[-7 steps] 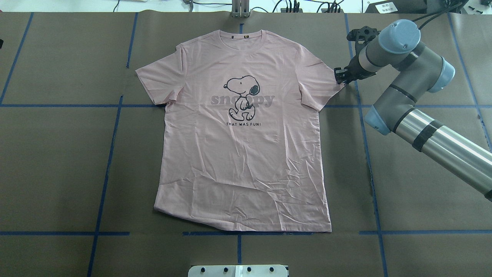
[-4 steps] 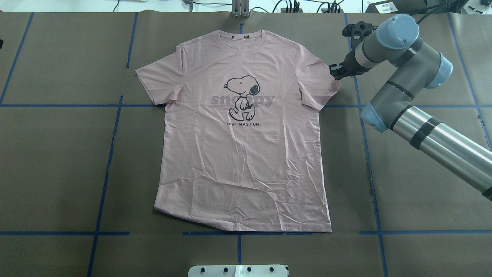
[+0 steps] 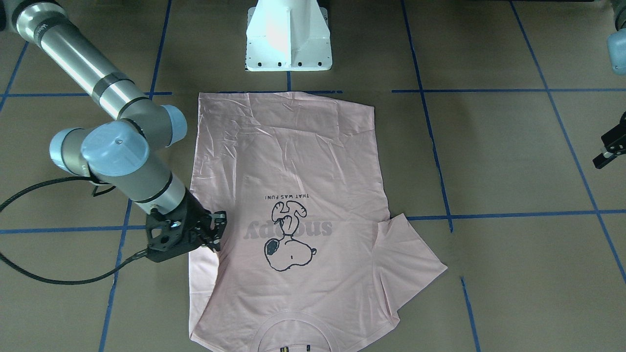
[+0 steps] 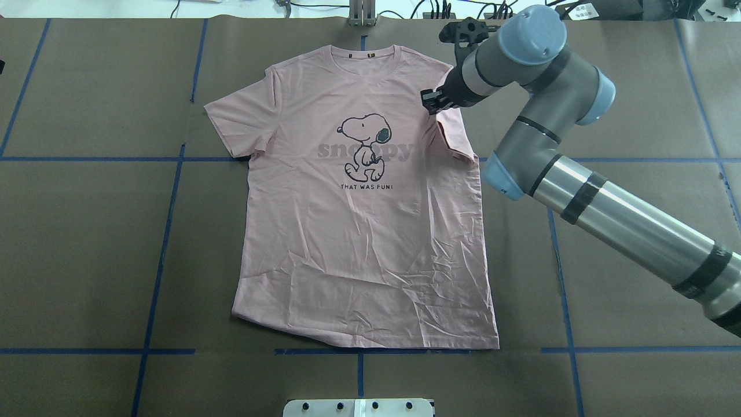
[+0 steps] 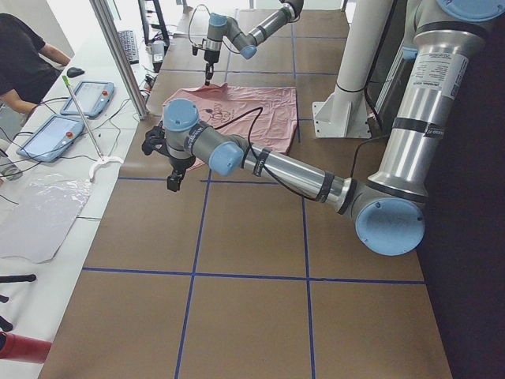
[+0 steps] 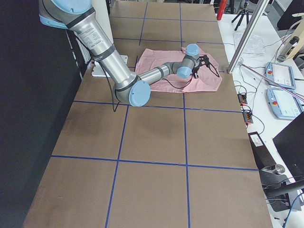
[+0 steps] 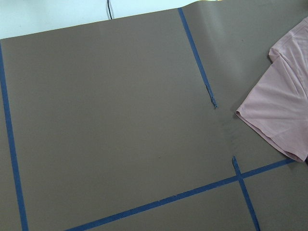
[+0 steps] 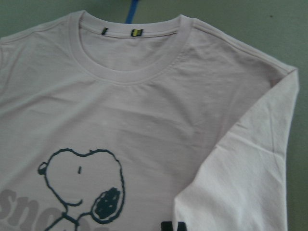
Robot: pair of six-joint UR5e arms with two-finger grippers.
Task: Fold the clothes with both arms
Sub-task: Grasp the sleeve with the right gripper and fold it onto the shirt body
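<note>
The pale pink T-shirt (image 4: pixel 359 243) lies flat, print up, collar at the far side of the table. My right gripper (image 4: pixel 431 104) hangs over the shirt's chest beside the Snoopy print (image 4: pixel 365 145), shut on the right sleeve (image 4: pixel 454 136), which is drawn inward over the body. The front-facing view shows the same gripper (image 3: pixel 217 230) at the shirt's (image 3: pixel 293 156) edge. In the right wrist view the folded sleeve (image 8: pixel 245 183) lies beside the collar (image 8: pixel 130 57). My left gripper (image 3: pixel 606 151) hovers far off to the left of the shirt, open and empty.
Brown paper with blue tape lines (image 4: pixel 162 231) covers the table. The white pedestal base (image 3: pixel 288 36) stands at the shirt's hem side. Beyond the far table edge, a person (image 5: pixel 24 63) sits by tablets (image 5: pixel 87 99) and cables.
The right gripper has moved left from beside the shirt to over its chest, dragging the right sleeve inward over the body. The rest of the shirt has stayed put.
</note>
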